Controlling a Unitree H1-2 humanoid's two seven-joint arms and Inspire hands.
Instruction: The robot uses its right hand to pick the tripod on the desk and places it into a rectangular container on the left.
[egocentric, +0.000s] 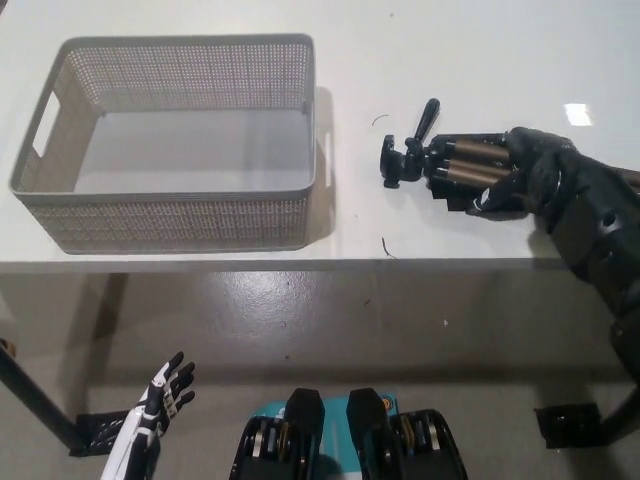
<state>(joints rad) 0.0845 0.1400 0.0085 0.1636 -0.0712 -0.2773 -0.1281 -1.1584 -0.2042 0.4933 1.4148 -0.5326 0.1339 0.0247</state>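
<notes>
A folded tripod (440, 165) with a black head and bronze legs lies level over the white desk (470, 50), its head and handle pointing left toward the basket. My black right hand (525, 180) comes in from the right and is shut on the tripod's legs. The grey mesh rectangular basket (180, 45) stands on the desk's left half with nothing inside it, a short gap from the tripod's head. Below the desk's front edge, at the lower left, my white left hand (160, 395) rests with its fingers spread.
The desk's front edge (300, 265) runs across the middle of the picture, with grey floor below it. Two small dark threads (385, 247) lie on the desk near the tripod. The basket has a handle slot (42, 125) in its left wall.
</notes>
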